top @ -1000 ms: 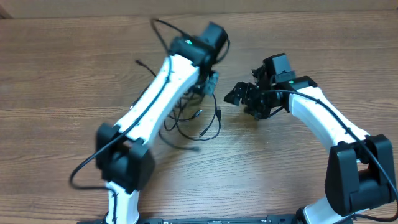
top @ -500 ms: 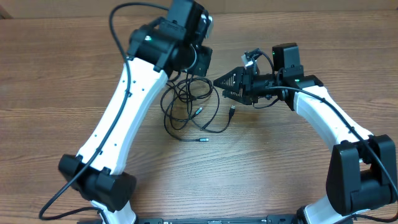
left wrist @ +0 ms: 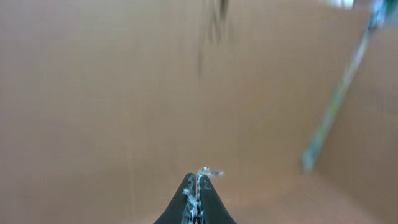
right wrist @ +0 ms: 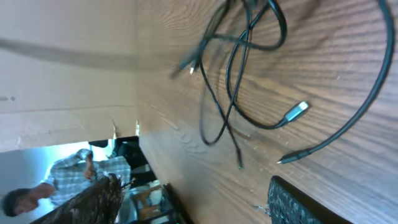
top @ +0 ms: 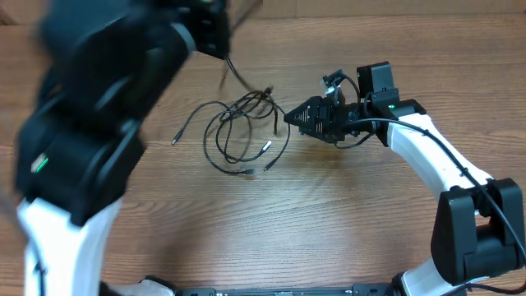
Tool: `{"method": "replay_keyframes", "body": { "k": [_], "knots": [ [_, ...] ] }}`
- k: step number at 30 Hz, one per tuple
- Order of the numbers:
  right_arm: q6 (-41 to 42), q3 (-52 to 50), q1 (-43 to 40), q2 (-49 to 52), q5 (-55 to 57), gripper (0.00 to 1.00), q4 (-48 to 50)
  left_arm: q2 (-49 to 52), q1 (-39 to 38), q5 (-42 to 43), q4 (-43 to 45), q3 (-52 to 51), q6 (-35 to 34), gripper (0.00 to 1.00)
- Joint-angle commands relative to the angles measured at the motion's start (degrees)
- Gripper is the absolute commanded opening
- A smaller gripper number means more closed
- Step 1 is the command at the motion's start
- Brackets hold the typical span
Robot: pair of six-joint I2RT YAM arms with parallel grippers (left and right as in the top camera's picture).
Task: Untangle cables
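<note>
Several thin black cables (top: pixel 220 134) lie in a loose tangle on the wooden table (top: pixel 345 222). One strand (top: pixel 234 74) rises from the tangle up to my left gripper (top: pixel 212 33), which is high, near the camera and blurred. In the left wrist view its jaws (left wrist: pixel 199 180) are pressed shut, and a thin strand shows at the tips. My right gripper (top: pixel 289 117) is open and empty, low and just right of the tangle. The right wrist view shows the cables (right wrist: pixel 249 74) and a silver-tipped plug (right wrist: pixel 298 109) ahead of its spread fingers (right wrist: pixel 193 205).
My blurred left arm (top: pixel 74 156) fills the left of the overhead view. A loose plug end (top: pixel 174 141) lies left of the tangle. A cardboard wall (top: pixel 394 8) runs along the table's far edge. A person (right wrist: pixel 56 177) shows beyond the table edge.
My left arm has swung up and to the left, blurring, with one strand lifted. The tangle has shifted left and spread out. My right gripper has barely moved.
</note>
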Motion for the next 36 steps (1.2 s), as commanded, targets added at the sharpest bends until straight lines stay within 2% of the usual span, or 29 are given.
{"method": "replay_keyframes", "body": {
  "k": [1,5,8,13,17,18,20,23,24,25,26,27,30,31,36],
  "knots": [
    [-6.88,0.28,-0.83,-5.20,0.02,0.74,0.20,0.00,0.20,-7.32,3.04,0.04,0.92,0.04],
    [-10.97,0.28,-0.83,-9.22,-0.28,0.78,-0.17,-0.31,0.20,-9.94,4.02,0.04,0.94,0.04],
    [-10.95,0.28,-0.85,-10.43,2.84,0.78,-1.16,-0.07,0.20,-11.39,0.07,0.00,0.90,0.04],
    [-13.33,0.28,-0.83,-10.43,8.74,0.79,-7.32,1.49,0.20,-12.39,-13.66,-0.24,-0.09,0.04],
    [-15.56,0.28,-0.28,-10.43,12.17,0.80,-11.54,4.07,0.42,-21.68,-26.29,-0.26,-9.81,0.04],
    [-15.04,0.28,-0.31,-10.43,14.58,0.80,-12.33,5.07,0.79,-22.88,-29.00,-0.26,-11.72,0.11],
    [-13.49,0.28,-0.31,-10.43,18.91,0.85,-13.53,7.21,1.81,-22.91,-32.28,-0.26,-12.44,0.35],
    [-11.98,0.28,-0.31,-10.43,25.64,0.88,-15.50,11.47,3.67,-22.88,-35.36,-0.26,-12.37,0.58],
    [-12.00,0.26,-0.31,-10.43,26.86,1.00,-16.02,12.85,4.28,-22.88,-36.02,-0.26,-12.24,0.66],
    [-12.02,0.26,-0.31,-10.43,28.09,1.00,-16.39,14.36,5.05,-22.86,-36.65,-0.26,-12.24,0.73],
    [-12.04,0.26,-0.31,-10.43,29.20,1.00,-16.44,15.61,5.75,-22.60,-37.07,-0.26,-12.28,0.89],
    [-12.04,0.26,-0.31,-10.43,29.99,1.00,-16.41,16.98,6.67,-21.79,-37.27,-0.26,-12.35,0.99],
    [-12.04,0.26,-0.31,-10.43,30.77,1.00,-16.41,20.55,9.75,-18.93,-36.63,-0.26,-10.19,0.96],
    [-12.04,0.26,-0.31,-10.43,30.80,1.00,-16.41,21.70,10.82,-17.97,-36.33,-0.26,-7.58,0.91],
    [-12.04,0.26,-0.31,-10.43,30.77,1.00,-16.41,27.85,15.47,-9.33,-37.24,-0.26,4.85,0.90]
  ]
}}
